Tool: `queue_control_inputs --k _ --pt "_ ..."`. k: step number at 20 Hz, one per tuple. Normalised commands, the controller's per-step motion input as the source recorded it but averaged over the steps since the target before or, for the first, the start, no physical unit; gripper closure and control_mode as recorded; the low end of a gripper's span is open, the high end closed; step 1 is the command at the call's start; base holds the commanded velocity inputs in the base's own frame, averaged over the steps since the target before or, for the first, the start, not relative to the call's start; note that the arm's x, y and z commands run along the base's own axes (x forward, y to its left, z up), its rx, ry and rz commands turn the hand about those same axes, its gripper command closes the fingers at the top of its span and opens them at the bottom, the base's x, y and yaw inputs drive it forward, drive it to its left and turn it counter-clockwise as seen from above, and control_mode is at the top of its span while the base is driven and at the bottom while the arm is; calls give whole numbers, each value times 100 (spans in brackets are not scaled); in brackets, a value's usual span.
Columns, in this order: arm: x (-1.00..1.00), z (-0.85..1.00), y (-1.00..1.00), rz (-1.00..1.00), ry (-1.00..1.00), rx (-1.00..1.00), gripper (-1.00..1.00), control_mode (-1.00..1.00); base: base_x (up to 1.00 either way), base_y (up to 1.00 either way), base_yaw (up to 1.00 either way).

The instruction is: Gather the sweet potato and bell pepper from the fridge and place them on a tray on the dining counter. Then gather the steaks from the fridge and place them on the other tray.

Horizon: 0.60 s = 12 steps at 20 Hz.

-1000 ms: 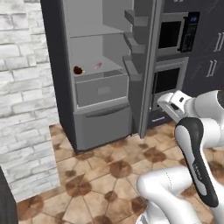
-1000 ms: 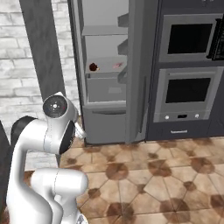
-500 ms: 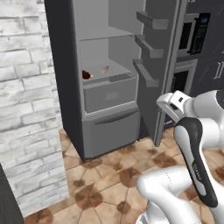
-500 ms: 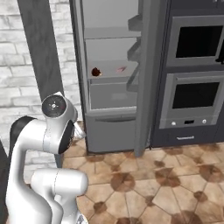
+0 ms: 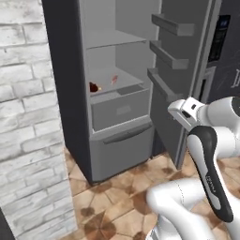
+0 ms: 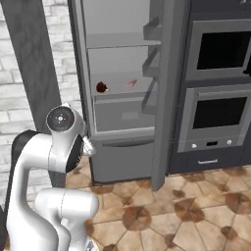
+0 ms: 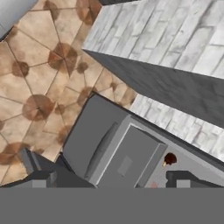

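Observation:
The grey fridge (image 5: 123,151) stands open in front of me, also seen as the fridge (image 6: 122,156) and, from above and rolled, the fridge (image 7: 94,135). On its lower shelf lies a small dark red rounded lump (image 5: 94,87) (image 6: 102,87) (image 7: 169,159) with an orange speck beside it; I cannot tell whether it is the bell pepper or the sweet potato. A pale pink piece (image 5: 114,79) (image 6: 131,84), possibly a steak, lies to its right. My gripper (image 7: 111,179) hangs open and empty, well short of the shelf. The trays and the dining counter are out of view.
The open fridge door (image 5: 183,33) (image 6: 166,98) with its shelves juts out on the right. A white brick wall (image 5: 28,117) (image 7: 166,35) flanks the fridge on the left. Built-in ovens (image 6: 218,112) stand right of the door. Brown tiled floor (image 6: 196,211) lies below.
The whole picture has shifted: the base has driven closer to the fridge, which looks larger now. The arm keeps its pose and the gripper stays open.

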Motion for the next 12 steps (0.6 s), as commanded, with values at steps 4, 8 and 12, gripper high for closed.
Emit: queue_control_inputs --k 4,8,12 --pt "0 0 0 0 0 0 -100 100 48 25 -12" --pt "0 0 0 0 0 0 -100 100 48 17 -11" --pt "0 0 0 0 0 0 -100 100 53 8 -6"
